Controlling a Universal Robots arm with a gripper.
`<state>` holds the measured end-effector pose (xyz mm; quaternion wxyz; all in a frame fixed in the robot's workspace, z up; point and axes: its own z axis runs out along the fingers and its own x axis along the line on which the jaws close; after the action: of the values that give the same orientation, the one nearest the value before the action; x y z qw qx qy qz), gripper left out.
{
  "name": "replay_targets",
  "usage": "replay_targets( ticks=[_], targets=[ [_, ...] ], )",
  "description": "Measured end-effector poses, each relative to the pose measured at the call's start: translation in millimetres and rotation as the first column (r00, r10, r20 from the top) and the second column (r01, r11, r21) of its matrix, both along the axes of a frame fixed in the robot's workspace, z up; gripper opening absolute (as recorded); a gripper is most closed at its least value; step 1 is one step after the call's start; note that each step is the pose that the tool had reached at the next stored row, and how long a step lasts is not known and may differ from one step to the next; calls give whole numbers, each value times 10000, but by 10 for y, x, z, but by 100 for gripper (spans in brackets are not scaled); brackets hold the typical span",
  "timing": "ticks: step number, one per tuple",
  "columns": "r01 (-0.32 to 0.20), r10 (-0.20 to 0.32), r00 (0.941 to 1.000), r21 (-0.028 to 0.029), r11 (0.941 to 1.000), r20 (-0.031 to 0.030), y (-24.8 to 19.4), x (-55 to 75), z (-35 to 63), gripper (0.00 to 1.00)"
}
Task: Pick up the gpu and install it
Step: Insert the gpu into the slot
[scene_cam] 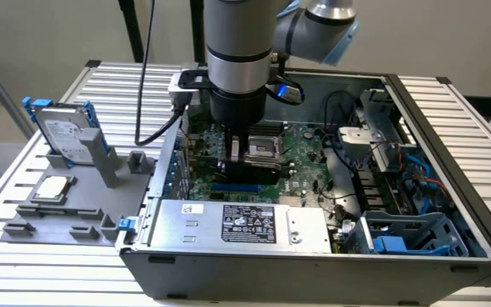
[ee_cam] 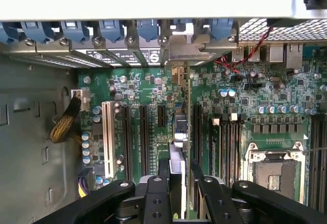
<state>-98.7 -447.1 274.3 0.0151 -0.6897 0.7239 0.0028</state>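
One arm stands over the open computer case (scene_cam: 450, 160) in the exterior view, its claw (scene_cam: 243, 167) sunk down among the parts of the motherboard (scene_cam: 301, 153), gripping a dark card that reads as the gpu (scene_cam: 258, 171), held low over the board near the CPU socket (scene_cam: 267, 146). On the slatted tabletop (scene_cam: 23, 256), toward the exterior view's left, a grey fixture (scene_cam: 84, 211) carries the hard drive (scene_cam: 68, 137) with blue rails standing upright and the CPU chip (scene_cam: 51, 188) lying flat, both well apart from the case. The power supply (scene_cam: 237, 224) sits along the near wall of the case. In the wrist view, the claw (ee_cam: 180, 183) is closed on the gpu (ee_cam: 181, 132), which is seen edge-on, running away from the camera toward the rear slot brackets, its silver end bracket (ee_cam: 190, 47) up against the row of blue retaining clips (ee_cam: 110, 28). The card stands upright between two black expansion slots (ee_cam: 144, 137); whether its edge is already seated in a slot I cannot tell. The risk, as I judge it, is misalignment: if the card edge sits slightly beside its slot, pressing would flex the board or bend contacts, and a bracket caught on the rear frame would tilt the card and jam it.
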Motion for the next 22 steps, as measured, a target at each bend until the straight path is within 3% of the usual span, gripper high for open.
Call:
replay_targets(
  ticks=[17, 22],
  targets=[
    [1, -1, 10000, -21, 10000, 0, -6, -41, -49, 26],
    [8, -7, 10000, -20, 10000, 33, 0, -45, -56, 26]
  ],
)
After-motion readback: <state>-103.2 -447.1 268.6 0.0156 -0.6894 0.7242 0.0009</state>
